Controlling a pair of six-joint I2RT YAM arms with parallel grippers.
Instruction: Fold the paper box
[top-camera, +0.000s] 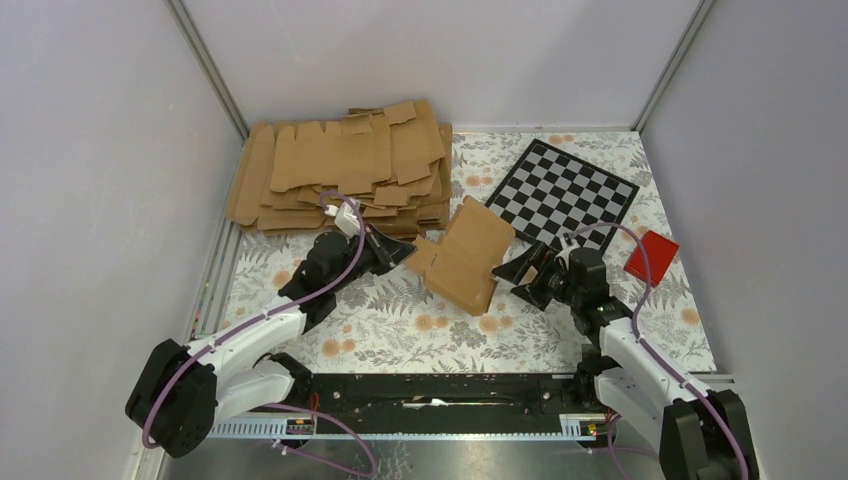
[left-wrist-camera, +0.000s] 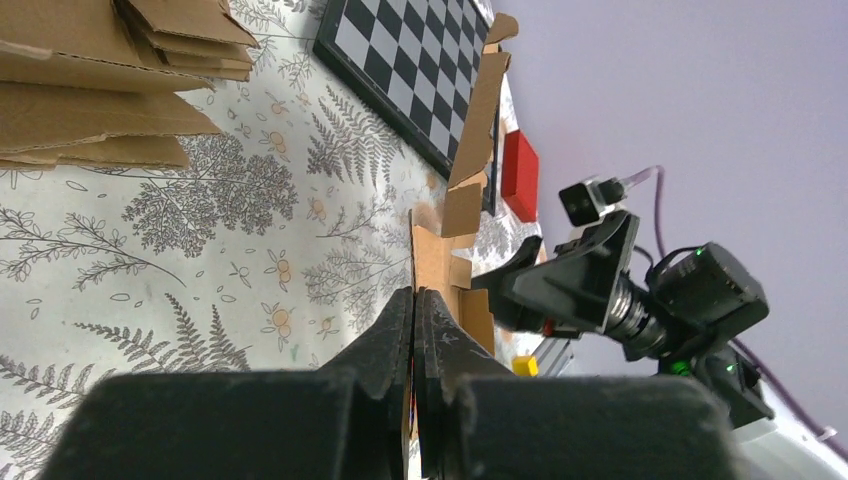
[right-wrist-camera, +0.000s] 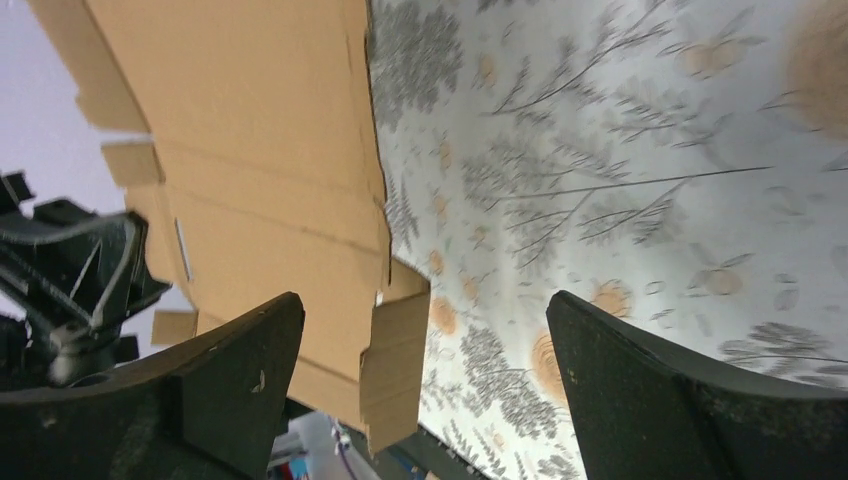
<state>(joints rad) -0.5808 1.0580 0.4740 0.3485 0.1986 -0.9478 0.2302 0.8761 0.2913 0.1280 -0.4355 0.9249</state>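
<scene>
The paper box (top-camera: 470, 255) is a small brown kraft blank with flaps, held tilted above the floral cloth in the middle of the table. My left gripper (top-camera: 402, 252) is shut on its left flap. In the left wrist view the box (left-wrist-camera: 432, 255) stands edge-on and runs between the closed fingers (left-wrist-camera: 395, 325). My right gripper (top-camera: 517, 270) is open at the box's right edge. In the right wrist view the box (right-wrist-camera: 260, 170) fills the upper left. One of its flaps (right-wrist-camera: 395, 350) hangs between the spread fingertips (right-wrist-camera: 265, 330) without touching either.
A big pile of flat brown cardboard blanks (top-camera: 340, 170) lies at the back left. A checkered board (top-camera: 565, 190) lies at the back right, with a small red block (top-camera: 651, 255) beside it. Grey walls enclose the table on three sides.
</scene>
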